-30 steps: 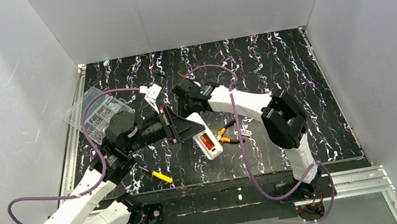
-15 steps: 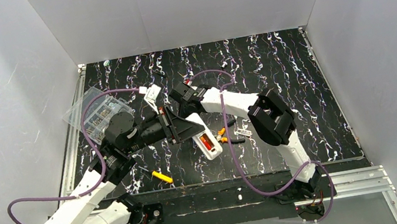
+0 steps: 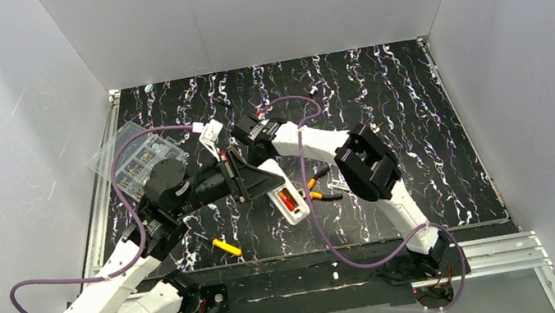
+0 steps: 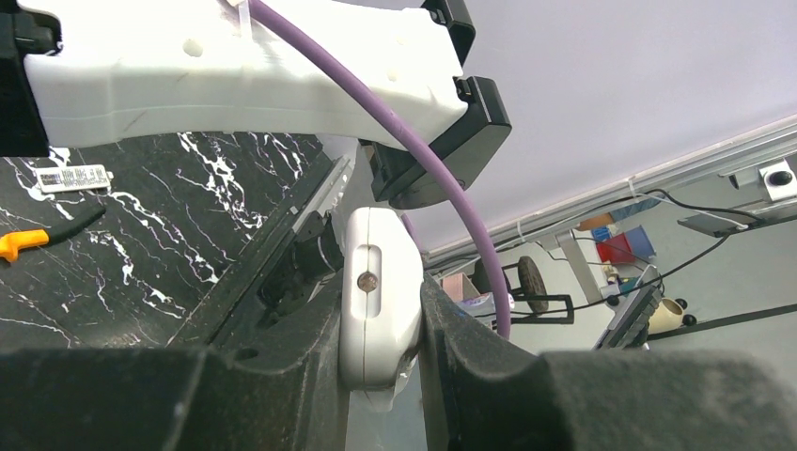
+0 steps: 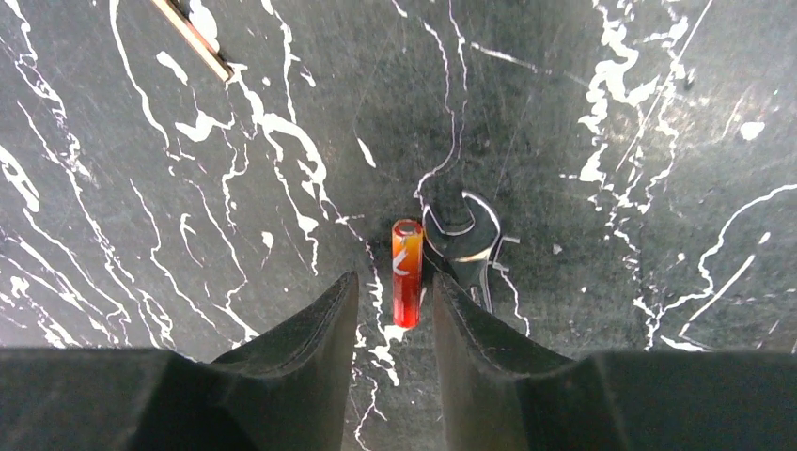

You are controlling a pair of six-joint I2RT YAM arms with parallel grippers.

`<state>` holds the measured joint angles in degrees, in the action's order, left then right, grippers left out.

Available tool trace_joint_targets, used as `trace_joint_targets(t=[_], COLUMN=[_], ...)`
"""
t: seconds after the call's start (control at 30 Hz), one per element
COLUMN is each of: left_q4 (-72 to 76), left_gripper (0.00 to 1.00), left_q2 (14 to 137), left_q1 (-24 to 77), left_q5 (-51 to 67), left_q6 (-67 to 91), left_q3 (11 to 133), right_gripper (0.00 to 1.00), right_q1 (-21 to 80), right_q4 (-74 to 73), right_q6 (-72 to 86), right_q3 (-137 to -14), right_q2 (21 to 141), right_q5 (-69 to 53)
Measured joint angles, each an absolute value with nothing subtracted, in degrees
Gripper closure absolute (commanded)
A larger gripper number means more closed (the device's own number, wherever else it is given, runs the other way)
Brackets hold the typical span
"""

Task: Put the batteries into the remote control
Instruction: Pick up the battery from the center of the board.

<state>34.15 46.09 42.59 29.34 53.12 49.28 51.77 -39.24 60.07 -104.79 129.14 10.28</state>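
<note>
The right gripper [image 5: 395, 282], jaws parted, straddles the small red-orange cylindrical battery [image 5: 407, 268] on the black marbled table [image 5: 611, 310], seemingly without contact; closing may snag the dark open-ended spanner [image 5: 462, 254] just beside and flick the battery away, while the left gripper [image 4: 381, 329] clamps the white oblong plastic remote control [image 4: 381, 277].

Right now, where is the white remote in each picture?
Top view: the remote sits just below the middle, by the arm on the left.
Left wrist view: low in the middle, squeezed in the left gripper.
Right wrist view: not in it.
Shared landmark: the black table with white streaks shows in all three views.
</note>
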Motion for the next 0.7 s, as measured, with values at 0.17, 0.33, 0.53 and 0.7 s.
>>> trace_joint_targets(t=[0.17, 0.33, 0.53, 0.7], left_q4=[34.1, 34.0, 33.9, 33.9], left_gripper=[1.0, 1.0, 1.0, 1.0], left_q2=[46.0, 45.9, 45.7, 45.7], left_q1=[42.6, 42.6, 42.6, 42.6], left_q5=[29.2, 29.0, 28.8, 28.5], left_q6=[53.1, 53.1, 53.1, 53.1], left_q3=[49.2, 49.1, 49.1, 49.1], right_gripper=[0.68, 0.76, 0.76, 0.74], right_q1=[51.9, 52.6, 54.7, 55.9], right_q4=[-41.1, -42.9, -45.1, -46.8], right_q6=[59.3, 56.9, 51.9, 47.8], right_q3=[-107.1, -108.4, -111.5, -114.3], right_q2=[130.5, 131.3, 133.0, 134.7], right_q5=[11.9, 13.9, 18.7, 20.9])
